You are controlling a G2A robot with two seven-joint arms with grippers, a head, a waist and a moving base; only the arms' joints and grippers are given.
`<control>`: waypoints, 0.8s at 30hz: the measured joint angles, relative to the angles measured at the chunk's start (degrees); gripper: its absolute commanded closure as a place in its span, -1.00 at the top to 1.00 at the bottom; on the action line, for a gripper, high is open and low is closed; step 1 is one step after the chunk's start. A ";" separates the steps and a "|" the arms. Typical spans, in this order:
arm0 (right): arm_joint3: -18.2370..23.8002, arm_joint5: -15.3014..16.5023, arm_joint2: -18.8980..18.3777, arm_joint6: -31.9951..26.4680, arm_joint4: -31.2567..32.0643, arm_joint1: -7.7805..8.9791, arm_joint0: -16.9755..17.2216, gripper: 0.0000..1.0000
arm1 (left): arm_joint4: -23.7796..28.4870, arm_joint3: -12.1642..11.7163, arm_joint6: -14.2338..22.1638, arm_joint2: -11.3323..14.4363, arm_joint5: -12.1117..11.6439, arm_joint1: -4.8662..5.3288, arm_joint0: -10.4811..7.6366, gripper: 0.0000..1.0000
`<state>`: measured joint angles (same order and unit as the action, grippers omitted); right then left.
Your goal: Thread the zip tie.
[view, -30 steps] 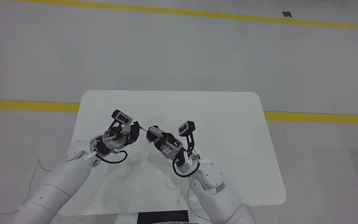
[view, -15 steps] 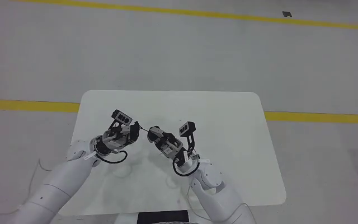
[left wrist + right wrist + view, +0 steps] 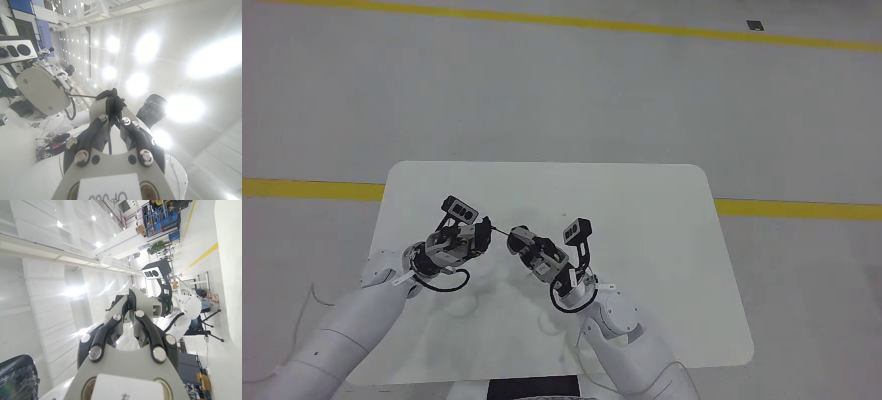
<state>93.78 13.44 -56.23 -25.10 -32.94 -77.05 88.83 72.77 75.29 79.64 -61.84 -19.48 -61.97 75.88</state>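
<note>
Zip tie (image 3: 83,96) in left gripper (image 3: 113,98)

Industrial robot hall — yellow floor lines (image 3: 802,209), ceiling spotlights (image 3: 143,47)

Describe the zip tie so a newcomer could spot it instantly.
Over the white table, the left tool and right tool nearly meet. The zip tie is the thin black strip bridging the gap between them, far slimmer than either tool.

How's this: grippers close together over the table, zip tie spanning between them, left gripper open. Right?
Not quite: the left gripper is shut on the zip tie, as the left wrist view shows. The rest holds: the grippers are close together over the table, with the zip tie spanning to the right gripper.
</note>
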 measured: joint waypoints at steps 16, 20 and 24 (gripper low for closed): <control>-0.76 -0.48 0.09 0.79 1.35 0.01 -0.18 -1.00 | 0.00 0.00 0.00 0.00 0.00 0.00 0.00 -1.00; -1.07 -0.66 0.26 0.97 1.62 -0.03 -0.34 -1.00 | 0.00 0.00 0.00 0.00 0.00 0.00 0.00 -1.00; -1.37 -0.78 0.42 1.13 1.76 -0.07 -0.51 -1.00 | 0.00 0.00 0.00 0.00 0.00 0.00 0.00 -1.00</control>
<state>92.41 12.66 -55.81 -23.97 -31.18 -77.13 88.32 72.77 75.29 79.64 -61.84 -19.48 -61.97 75.88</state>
